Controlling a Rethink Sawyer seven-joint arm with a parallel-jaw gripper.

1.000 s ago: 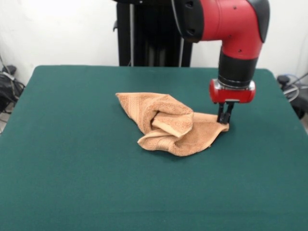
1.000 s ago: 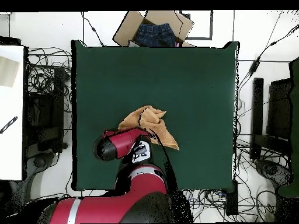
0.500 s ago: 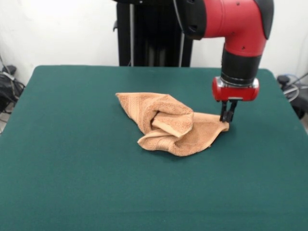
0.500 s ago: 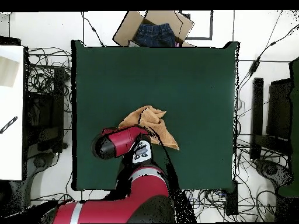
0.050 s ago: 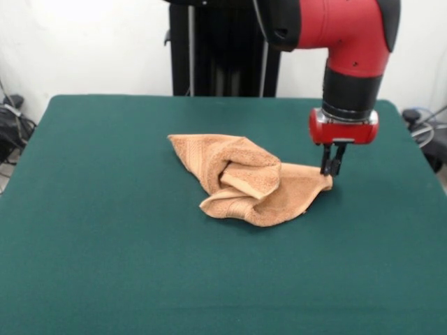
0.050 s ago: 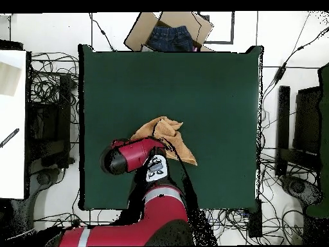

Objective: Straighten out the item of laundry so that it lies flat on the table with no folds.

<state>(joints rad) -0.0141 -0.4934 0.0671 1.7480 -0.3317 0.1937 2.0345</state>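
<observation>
The orange-tan towel (image 5: 251, 180) lies crumpled near the middle of the dark green tabletop (image 5: 105, 251), well away from every edge. In the front view it is bunched into a rough wedge: one flap with a woven border band runs up to a pointed corner at the upper left, a thick rolled fold sits in the centre with its banded edge curling over, and a flatter part spreads to the right and ends in a small corner. The overhead view shows the same towel (image 6: 168, 136) as an irregular heap with several overlapping layers, part of it hidden beneath the red arm (image 6: 132, 157). The fingers (image 5: 331, 167) hang from the red wrist directly above the towel's right-hand corner, their dark tips close together and just clear of the cloth or barely at its edge; from the front view they look drawn together with nothing between them, though whether the tips touch the fabric cannot be told. The arm's black and red elbow comes down from the top of the front view. In the overhead view, beyond the far edge of the tabletop, an open cardboard box (image 6: 142, 32) holds a piece of blue denim clothing (image 6: 171, 38), and cables lie on the floor to both sides.
</observation>
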